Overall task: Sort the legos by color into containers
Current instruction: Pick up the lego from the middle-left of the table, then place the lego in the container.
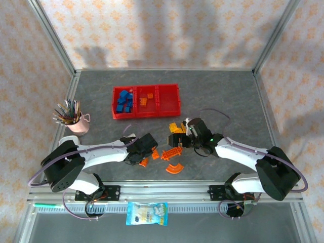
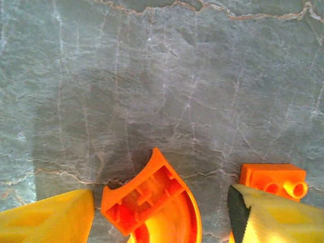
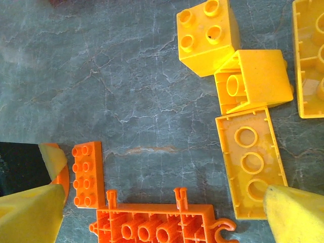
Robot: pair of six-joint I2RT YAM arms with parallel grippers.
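Left wrist view: orange arc (image 2: 152, 202) cut off at the lower edge; orange brick (image 2: 273, 180) partly behind one of my left fingers (image 2: 273, 217). Right wrist view: orange strip (image 3: 157, 223) cut off below.

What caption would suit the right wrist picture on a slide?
Open right claw hovers over yellow bricks and orange pieces on the grey table.

**Legos and red tray, sorting partly done**
Orange arc (image 2: 152, 202) lies hollow side up between the left claw's (image 2: 161, 197) spread fingers, with a small orange brick (image 2: 273, 179) just outside them. An orange strip (image 3: 157, 223) lies between the right claw's (image 3: 161, 177) wide fingers, with yellow bricks (image 3: 207, 33) ahead. Beyond both claws, the red tray (image 1: 147, 116) holds blue bricks (image 1: 123, 101) in its left compartment and orange bricks (image 1: 146, 98) in the middle.
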